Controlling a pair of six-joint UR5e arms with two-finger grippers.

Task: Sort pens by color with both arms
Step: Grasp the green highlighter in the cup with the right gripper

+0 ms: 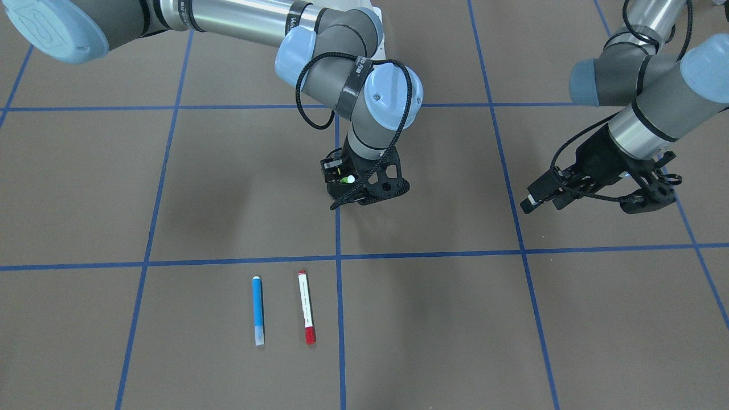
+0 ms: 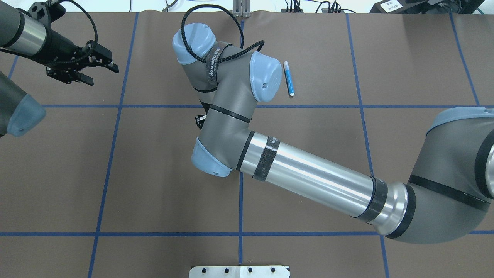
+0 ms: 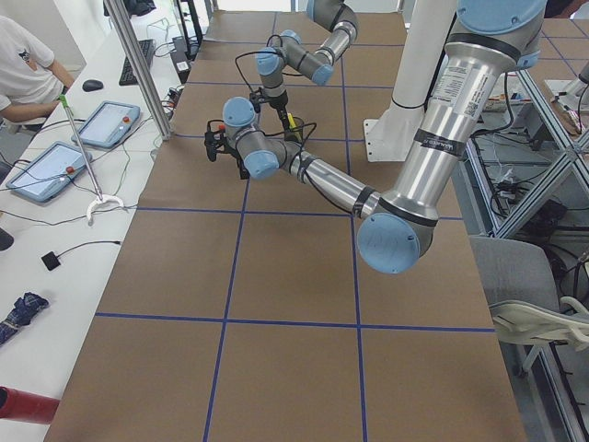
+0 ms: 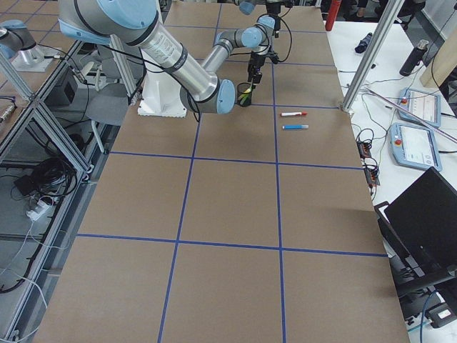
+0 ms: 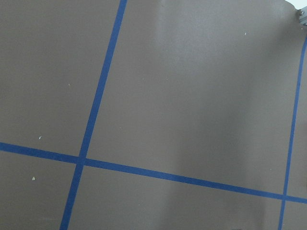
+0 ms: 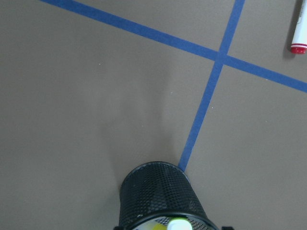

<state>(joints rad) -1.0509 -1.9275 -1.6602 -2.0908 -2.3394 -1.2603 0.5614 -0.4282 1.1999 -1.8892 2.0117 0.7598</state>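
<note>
A blue pen (image 1: 258,310) and a white pen with a red cap (image 1: 306,307) lie side by side on the brown table. The blue pen also shows in the overhead view (image 2: 288,78). A black mesh cup (image 6: 160,194) holds pens with green (image 1: 344,180) and yellow-green (image 6: 178,224) ends. My right gripper (image 1: 348,173) hangs right over the cup, its jaws hidden by the wrist. My left gripper (image 2: 101,74) is open and empty, far from the pens, above bare table.
Blue tape lines (image 1: 338,256) divide the table into squares. My right arm's long forearm (image 2: 308,181) stretches across the middle of the table and hides the red-capped pen from overhead. A white base plate (image 2: 239,271) sits at the near edge.
</note>
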